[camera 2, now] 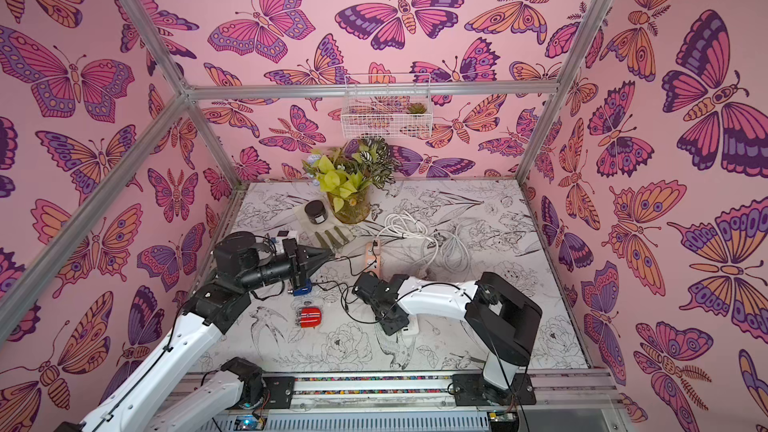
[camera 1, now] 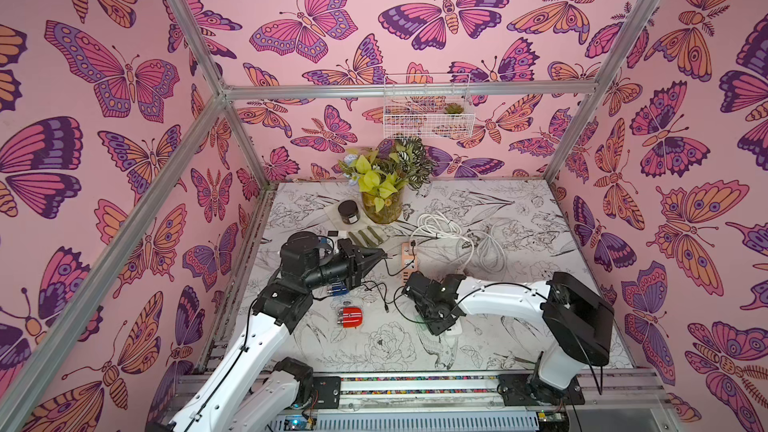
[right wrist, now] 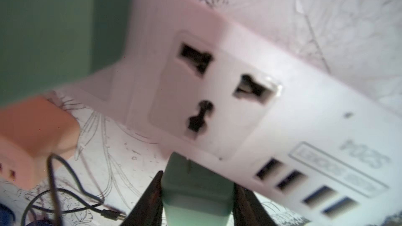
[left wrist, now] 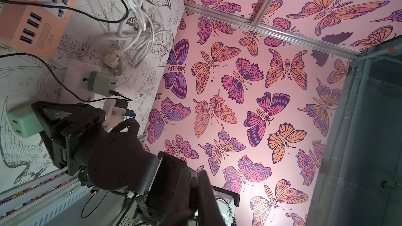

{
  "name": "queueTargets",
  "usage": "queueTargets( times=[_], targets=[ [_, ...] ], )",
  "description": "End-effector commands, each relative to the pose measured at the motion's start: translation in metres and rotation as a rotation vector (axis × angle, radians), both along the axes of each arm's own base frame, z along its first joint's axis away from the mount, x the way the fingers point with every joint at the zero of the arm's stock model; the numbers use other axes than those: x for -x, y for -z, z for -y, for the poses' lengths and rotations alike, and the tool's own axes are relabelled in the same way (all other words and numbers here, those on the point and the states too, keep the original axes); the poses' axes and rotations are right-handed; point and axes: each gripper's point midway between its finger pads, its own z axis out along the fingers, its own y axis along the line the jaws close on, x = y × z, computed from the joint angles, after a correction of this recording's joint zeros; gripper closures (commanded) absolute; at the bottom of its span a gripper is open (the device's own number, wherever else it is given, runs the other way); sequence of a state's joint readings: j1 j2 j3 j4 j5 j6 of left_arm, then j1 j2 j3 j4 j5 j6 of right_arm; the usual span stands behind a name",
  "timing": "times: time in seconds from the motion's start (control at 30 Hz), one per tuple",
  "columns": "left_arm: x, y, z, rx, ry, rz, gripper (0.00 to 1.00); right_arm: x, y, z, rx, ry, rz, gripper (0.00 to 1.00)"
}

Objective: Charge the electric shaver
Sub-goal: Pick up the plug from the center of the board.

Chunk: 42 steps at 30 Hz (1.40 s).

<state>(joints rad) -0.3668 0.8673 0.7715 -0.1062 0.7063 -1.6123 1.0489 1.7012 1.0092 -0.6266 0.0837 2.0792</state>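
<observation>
red shaver (camera 1: pixel 349 317) lies on table (camera 1: pixel 519 326), lower centre of both top views, apart from both claws. right claw (right wrist: pixel 198 179), to right of it, is part open around green adapter (right wrist: pixel 195 196) at edge of white power strip (right wrist: pixel 282 116). left claw (camera 1: pixel 380 254) closed, tips together, near orange power strip (camera 1: pixel 408 259), centre of frame.

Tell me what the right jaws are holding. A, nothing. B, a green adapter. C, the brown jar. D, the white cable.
A: the right wrist view shows a green adapter between the right jaws, not yet gripped, close to the white strip.
</observation>
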Motion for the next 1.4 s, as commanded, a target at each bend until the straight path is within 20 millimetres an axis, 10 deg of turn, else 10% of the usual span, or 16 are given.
queueTargets(
  times=[0.0,0.53,0.83,1.0,1.37],
  targets=[
    [-0.003,-0.003,-0.002,-0.01,-0.01,0.019,1.0,0.021,-0.01,0.017,-0.036,0.612,-0.109,0.54],
    [-0.008,0.001,-0.002,-0.022,-0.02,0.0,1.0,0.027,0.018,0.023,0.014,0.64,-0.189,0.41],
    [-0.01,0.005,-0.003,-0.031,-0.026,-0.009,1.0,0.026,0.018,0.021,0.004,0.642,-0.199,0.68],
    [-0.012,0.008,-0.005,-0.035,-0.036,-0.018,1.0,0.009,-0.02,0.015,-0.104,0.599,-0.099,0.82],
    [-0.039,-0.01,-0.013,-0.022,-0.116,0.015,1.0,-0.05,-0.192,0.011,-0.397,0.38,0.346,0.92]
  ],
)
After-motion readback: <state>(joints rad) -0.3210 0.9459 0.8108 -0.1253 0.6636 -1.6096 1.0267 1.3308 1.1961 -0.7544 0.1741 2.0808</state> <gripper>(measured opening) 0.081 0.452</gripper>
